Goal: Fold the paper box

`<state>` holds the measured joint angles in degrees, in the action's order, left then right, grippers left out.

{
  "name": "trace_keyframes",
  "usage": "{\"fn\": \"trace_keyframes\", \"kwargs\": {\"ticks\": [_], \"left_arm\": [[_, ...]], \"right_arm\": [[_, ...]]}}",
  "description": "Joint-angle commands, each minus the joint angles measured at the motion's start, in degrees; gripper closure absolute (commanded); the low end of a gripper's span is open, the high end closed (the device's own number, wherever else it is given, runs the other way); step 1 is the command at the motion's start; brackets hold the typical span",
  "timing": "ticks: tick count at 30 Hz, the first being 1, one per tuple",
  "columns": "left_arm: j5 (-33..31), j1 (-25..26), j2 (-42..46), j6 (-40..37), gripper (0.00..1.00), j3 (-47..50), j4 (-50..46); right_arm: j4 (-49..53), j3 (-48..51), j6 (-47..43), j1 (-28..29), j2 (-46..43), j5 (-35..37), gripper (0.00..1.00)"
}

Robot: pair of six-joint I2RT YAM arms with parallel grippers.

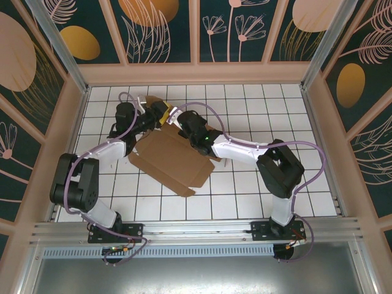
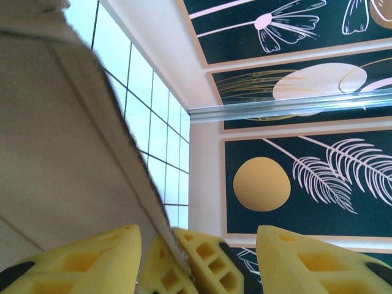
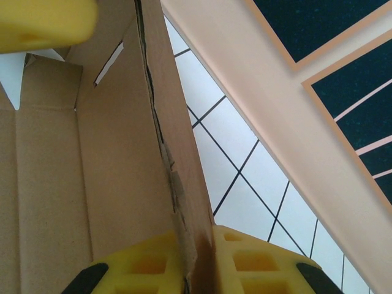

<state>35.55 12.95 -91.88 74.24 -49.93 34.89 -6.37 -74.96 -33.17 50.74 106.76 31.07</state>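
Observation:
The paper box (image 1: 168,162) is a brown cardboard blank lying partly folded at the middle of the table, its far side wall raised. My right gripper (image 1: 182,122) reaches over it from the right. In the right wrist view this gripper (image 3: 205,245) is shut on the upright double wall of the paper box (image 3: 122,153). My left gripper (image 1: 160,114) is at the box's far left corner. In the left wrist view its yellow fingers (image 2: 86,257) stand wide apart, open, astride the wall's edge (image 2: 122,153), with the right gripper's clamped fingertips (image 2: 205,263) between them.
The white tiled table (image 1: 257,104) is fenced by a low beige rim (image 1: 184,73) with dark painted panels above. Open tiles lie to the right and front of the box. An aluminium rail (image 1: 196,229) runs along the near edge by both arm bases.

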Motion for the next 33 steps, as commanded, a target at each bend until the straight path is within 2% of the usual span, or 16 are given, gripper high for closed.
{"fn": "trace_keyframes", "kwargs": {"ticks": [1,6,13,17,21,23,26,28,31,33], "left_arm": [[0.76,0.00,-2.42,-0.41,0.47,-3.81,-0.88],[1.09,0.03,-5.74,-1.03,0.49,-7.63,-2.92],[0.80,0.06,-5.95,-2.15,0.60,-6.45,-3.24],[1.16,-0.03,-8.77,-3.01,0.62,-7.77,-4.33],[1.02,0.04,-10.61,-4.06,0.76,-9.56,-6.78],[0.62,-0.02,-10.70,-4.07,0.87,-9.44,-6.80],[-0.27,0.04,-9.85,-4.36,0.99,-8.77,-6.10],[-1.09,0.03,-8.80,-3.85,1.00,-7.44,-4.06],[-2.19,0.05,-7.89,-2.73,1.00,-6.14,-1.16],[-2.71,0.01,-7.88,-1.53,1.00,-4.36,0.96]], "right_arm": [[-0.94,1.73,-0.22,0.93,-1.42,0.07,0.84],[-1.32,1.92,-0.69,1.11,-1.64,0.32,0.84],[-1.85,2.32,-1.98,1.22,-2.32,0.83,0.84],[-2.41,2.45,-2.39,1.47,-2.38,0.91,0.84],[-2.28,2.32,-3.35,1.81,-2.10,1.47,0.82],[-1.08,2.09,-2.15,1.80,-2.92,0.76,0.74],[6.08,-0.74,4.44,1.30,-5.72,-5.31,0.58],[11.71,-2.90,9.88,0.79,-8.26,-12.19,0.45],[16.20,-4.06,19.49,-0.27,-12.84,-18.84,0.41],[17.36,-3.29,29.02,-2.78,-15.87,-23.32,0.38]]}}
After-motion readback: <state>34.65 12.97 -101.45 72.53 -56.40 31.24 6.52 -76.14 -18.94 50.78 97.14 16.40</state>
